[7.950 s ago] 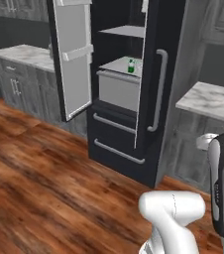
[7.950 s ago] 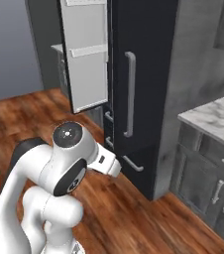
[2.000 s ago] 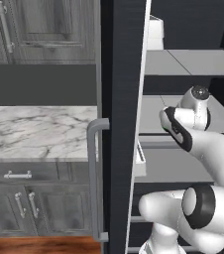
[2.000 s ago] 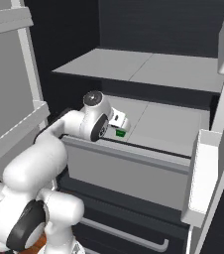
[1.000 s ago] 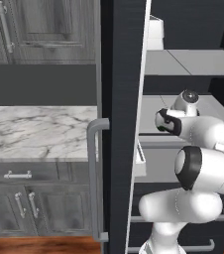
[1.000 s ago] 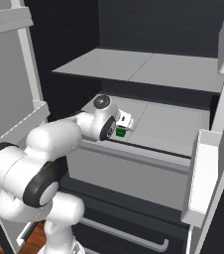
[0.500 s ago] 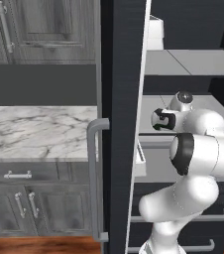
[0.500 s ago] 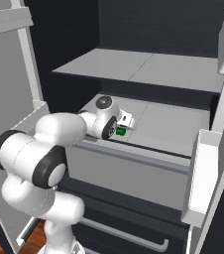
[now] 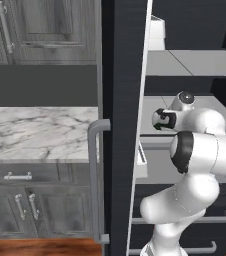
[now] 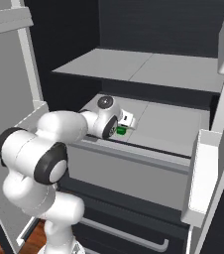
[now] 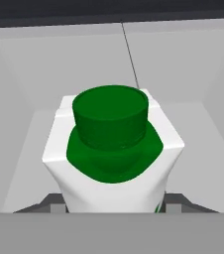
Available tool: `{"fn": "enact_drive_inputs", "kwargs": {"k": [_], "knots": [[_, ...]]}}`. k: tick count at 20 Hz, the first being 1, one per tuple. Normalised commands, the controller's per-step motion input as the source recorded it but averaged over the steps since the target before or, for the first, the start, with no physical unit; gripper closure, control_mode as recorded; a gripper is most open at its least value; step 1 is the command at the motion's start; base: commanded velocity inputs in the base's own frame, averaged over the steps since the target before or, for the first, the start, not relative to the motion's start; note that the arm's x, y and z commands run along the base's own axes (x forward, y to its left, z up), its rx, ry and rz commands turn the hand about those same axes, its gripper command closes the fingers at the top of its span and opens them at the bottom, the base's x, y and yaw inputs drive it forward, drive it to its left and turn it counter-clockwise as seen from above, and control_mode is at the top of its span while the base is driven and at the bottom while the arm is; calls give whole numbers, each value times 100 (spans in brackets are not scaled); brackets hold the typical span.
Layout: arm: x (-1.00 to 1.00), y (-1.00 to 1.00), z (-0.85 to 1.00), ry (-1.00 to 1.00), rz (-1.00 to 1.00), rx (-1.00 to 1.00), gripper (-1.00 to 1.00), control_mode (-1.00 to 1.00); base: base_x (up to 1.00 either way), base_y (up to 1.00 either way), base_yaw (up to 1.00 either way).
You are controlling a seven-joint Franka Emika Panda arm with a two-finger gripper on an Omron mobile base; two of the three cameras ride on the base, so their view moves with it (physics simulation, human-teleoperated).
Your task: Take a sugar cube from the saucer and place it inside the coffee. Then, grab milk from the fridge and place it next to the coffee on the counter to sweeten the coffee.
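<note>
The step in hand looks like the second half of the task: fetching the milk (image 11: 115, 154) from the fridge (image 10: 148, 64). In the hand view the carton stands upright right before the camera, green cap up, with one finger tip (image 11: 53, 204) low at each side of its base, so the jaws sit around it; whether they already press on it or are a little apart I cannot tell. In the right base view the arm reaches in over the front of a grey fridge shelf (image 10: 168, 124), and the gripper (image 10: 120, 126) meets the carton there. Farther off to the left, past the fridge door, lies the marble bench (image 9: 35, 135). Next, I judge, the grip must firm up, then the carton must lift clear and come out without tipping.
</note>
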Motion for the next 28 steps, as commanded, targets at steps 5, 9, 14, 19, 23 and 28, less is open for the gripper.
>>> {"fn": "enact_drive_inputs", "kwargs": {"k": [5,9,14,19,23,28], "knots": [[-95,0,43,0,0,4,100,-100,0,0,0],[-100,0,65,-4,0,4,100,-100,0,0,0],[-100,2,80,-6,0,1,100,-100,0,0,0],[-100,17,60,-11,3,0,100,-100,0,0,0],[-100,31,40,-21,7,-3,100,-100,0,0,0],[-40,16,3,-7,3,-3,100,100,-60,23,5]]}}
